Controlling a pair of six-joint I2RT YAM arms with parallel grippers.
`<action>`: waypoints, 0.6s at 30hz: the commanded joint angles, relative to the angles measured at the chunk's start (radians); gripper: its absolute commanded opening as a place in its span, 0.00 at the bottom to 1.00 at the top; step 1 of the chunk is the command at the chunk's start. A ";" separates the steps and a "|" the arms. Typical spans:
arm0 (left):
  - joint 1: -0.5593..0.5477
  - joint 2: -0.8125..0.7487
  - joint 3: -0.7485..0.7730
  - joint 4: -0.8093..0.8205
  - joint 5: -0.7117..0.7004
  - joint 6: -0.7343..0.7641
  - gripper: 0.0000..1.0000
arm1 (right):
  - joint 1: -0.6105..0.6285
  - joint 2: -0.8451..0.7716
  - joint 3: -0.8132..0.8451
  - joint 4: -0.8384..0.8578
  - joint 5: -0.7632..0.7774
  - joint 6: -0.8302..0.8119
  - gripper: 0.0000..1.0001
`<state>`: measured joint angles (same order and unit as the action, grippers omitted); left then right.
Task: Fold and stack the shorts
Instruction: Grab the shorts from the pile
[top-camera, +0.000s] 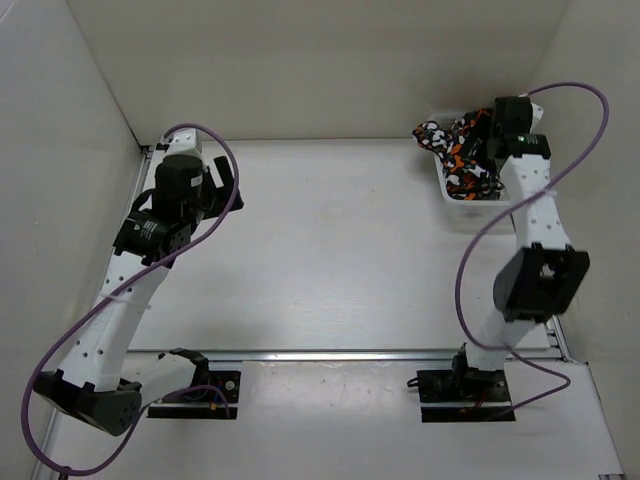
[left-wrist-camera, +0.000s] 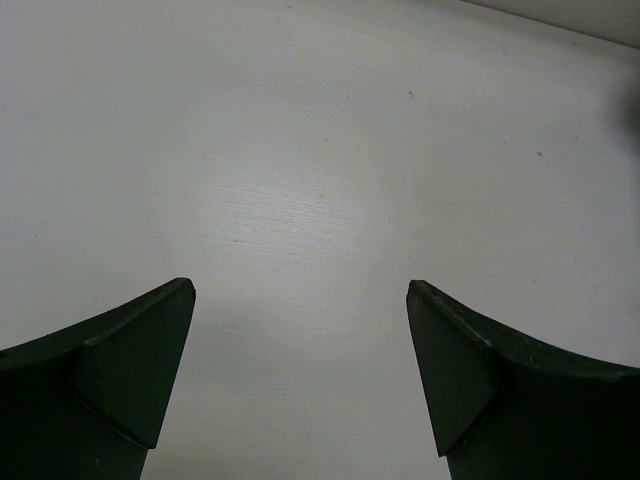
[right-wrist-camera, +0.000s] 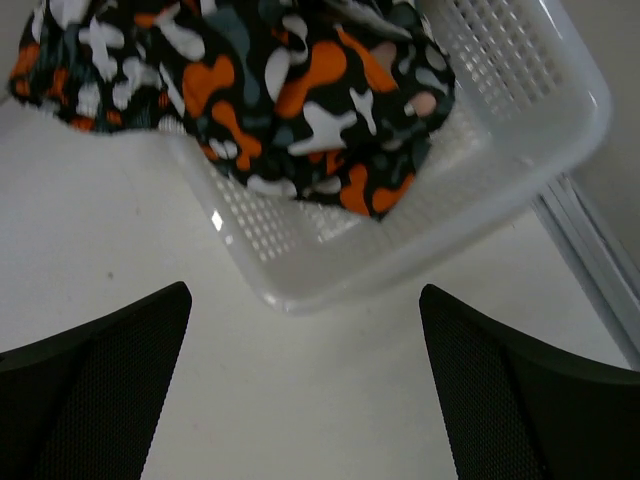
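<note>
The shorts (top-camera: 458, 150), printed in orange, white, grey and black, lie bunched in a white mesh basket (top-camera: 466, 207) at the back right of the table. Part of them hangs over the basket's left rim. In the right wrist view the shorts (right-wrist-camera: 290, 90) fill only part of the basket (right-wrist-camera: 510, 130). My right gripper (right-wrist-camera: 305, 300) is open and empty, just short of the basket's near corner. It shows from above over the basket (top-camera: 492, 140). My left gripper (left-wrist-camera: 300, 295) is open and empty over bare table, at the back left in the top view (top-camera: 228, 185).
White walls close the table at the back and on both sides. A metal rail (top-camera: 340, 354) runs along the near edge in front of the arm bases. A purple cable (top-camera: 570, 150) loops off each arm.
</note>
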<state>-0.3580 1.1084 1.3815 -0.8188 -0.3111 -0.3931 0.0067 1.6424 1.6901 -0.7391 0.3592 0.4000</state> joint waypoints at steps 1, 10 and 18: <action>0.002 0.027 -0.002 -0.010 0.033 -0.004 0.99 | -0.088 0.219 0.199 -0.013 -0.241 0.034 1.00; 0.002 0.119 0.016 -0.031 0.000 0.007 0.99 | -0.154 0.698 0.695 -0.016 -0.301 0.017 0.98; 0.002 0.203 0.076 -0.062 0.000 0.017 0.99 | -0.154 0.725 0.754 0.053 -0.284 0.051 0.00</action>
<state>-0.3580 1.3304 1.4014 -0.8623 -0.3058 -0.3859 -0.1417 2.4470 2.3898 -0.7376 0.0689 0.4328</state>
